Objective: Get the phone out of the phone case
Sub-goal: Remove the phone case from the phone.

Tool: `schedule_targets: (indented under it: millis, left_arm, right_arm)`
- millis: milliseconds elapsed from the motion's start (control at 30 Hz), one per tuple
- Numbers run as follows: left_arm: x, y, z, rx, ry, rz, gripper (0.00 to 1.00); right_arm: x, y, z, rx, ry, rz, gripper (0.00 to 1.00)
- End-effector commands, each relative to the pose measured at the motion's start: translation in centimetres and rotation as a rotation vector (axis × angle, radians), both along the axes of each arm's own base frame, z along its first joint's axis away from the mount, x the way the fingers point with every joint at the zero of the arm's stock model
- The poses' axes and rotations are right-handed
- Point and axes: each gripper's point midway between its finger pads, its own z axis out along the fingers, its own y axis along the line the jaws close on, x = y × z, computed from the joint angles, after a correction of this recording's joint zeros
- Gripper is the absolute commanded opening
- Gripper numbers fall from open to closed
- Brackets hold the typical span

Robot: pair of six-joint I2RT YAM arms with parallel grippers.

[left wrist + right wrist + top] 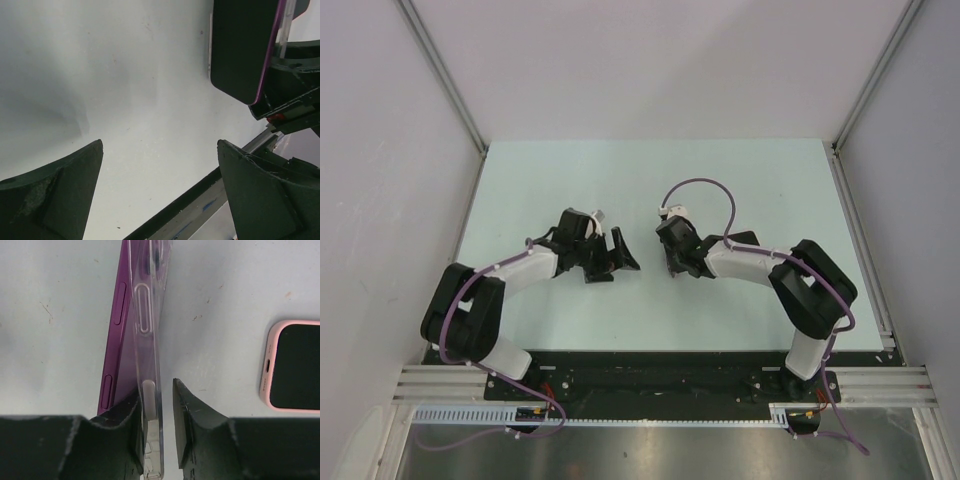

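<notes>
The clear case (146, 315) is being clamped edge-on by the right gripper (155, 390), apparently so the purple phone (117, 340) is being offered to the left gripper (160, 143), spread apart.

The desk (650, 180) has a pale, greenish-white top, and the close views show faint specks and scuffs on it. Plain grey-white walls (650, 60) rise behind its far edge and along both sides. Metal rails (860, 230) run along the left and right edges up to the far corners. A black base plate (650, 375) lies along the near edge. Nearer still are a slotted white cable duct (470, 413) and a brushed metal sheet (650, 455). A second phone (295, 365) lies flat on the desk, dark screen up, with a pink rim that is perhaps a case.
</notes>
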Motion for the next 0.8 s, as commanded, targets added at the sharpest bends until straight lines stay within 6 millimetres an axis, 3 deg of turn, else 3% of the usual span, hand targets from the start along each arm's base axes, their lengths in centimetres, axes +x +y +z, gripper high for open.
schedule_targets:
  millis: [0,67,200,233,367,767]
  left_arm:
    - [1.3,-1.7,3.1,-0.085,-0.087,-0.014,1.0]
    - [1.9,-2.0,4.1,-0.106,-0.101,0.001,1.0]
    - [4.2,-3.1,6.5,-0.139,-0.14,0.019,1.0]
    - [4.6,-3.5,6.7,-0.143,-0.142,0.018,1.0]
    - [6.4,-4.8,6.7,-0.115,-0.142,-0.001,1.0]
    - [7.8,-7.6,5.2,-0.106,-0.119,-0.034,0.89]
  right_arm:
    - [-0.1,0.4,-3.3,0.022,0.036,-0.011,0.29]
    - [-0.2,0.3,-3.2,0.043,0.039,-0.014,0.26]
    - [-0.3,0.8,-3.7,0.087,0.068,-0.002,0.05]
    - [-0.4,0.9,-3.9,0.093,0.074,-0.001,0.03]
    - [-0.7,1.3,-4.1,0.11,0.092,0.01,0.01]
    - [-1.2,1.6,-3.8,0.117,0.111,0.056,0.0]
